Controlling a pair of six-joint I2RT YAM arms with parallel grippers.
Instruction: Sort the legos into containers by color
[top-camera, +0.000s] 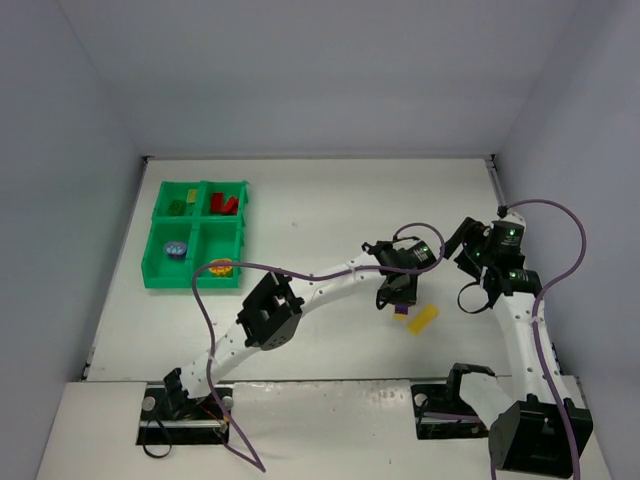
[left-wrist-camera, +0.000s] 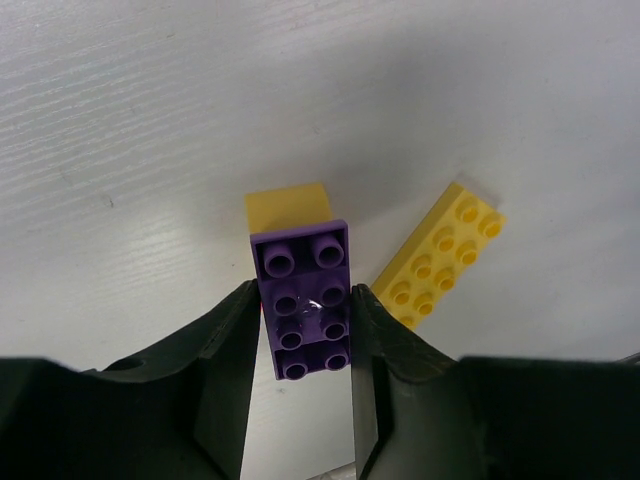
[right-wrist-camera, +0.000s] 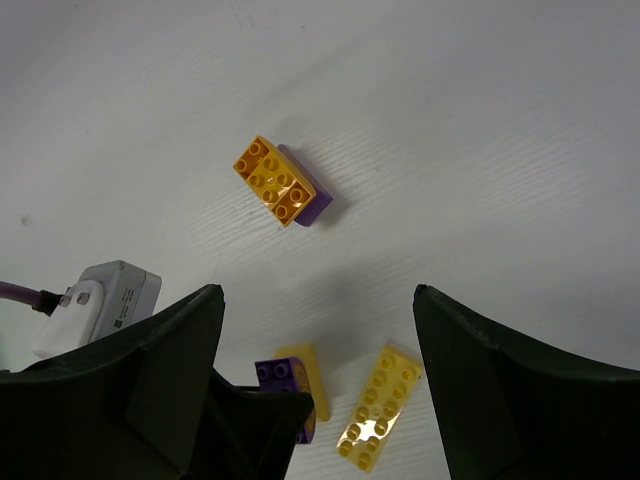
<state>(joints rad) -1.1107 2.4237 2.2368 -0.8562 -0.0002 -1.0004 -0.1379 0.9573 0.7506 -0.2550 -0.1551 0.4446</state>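
Grips small purple studded plastic brick (left-wrist-camera: 300, 258) across long sides in closed left end effector (left-wrist-camera: 305, 325); light, rigid, likely slick.

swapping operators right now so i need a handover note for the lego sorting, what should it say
Left gripper: shut on a purple brick out on the table, right of centre; a small yellow piece sits against its far end, joined or not I cannot tell.
Right gripper: open, empty, over the table.
Tray: green bricks far left, red bricks far right, purple oval near left, yellow-orange piece near right.
Unsorted on the table: long yellow brick, orange brick stacked on a second purple brick.
Next, probably: held brick to the oval's compartment, then the rest.
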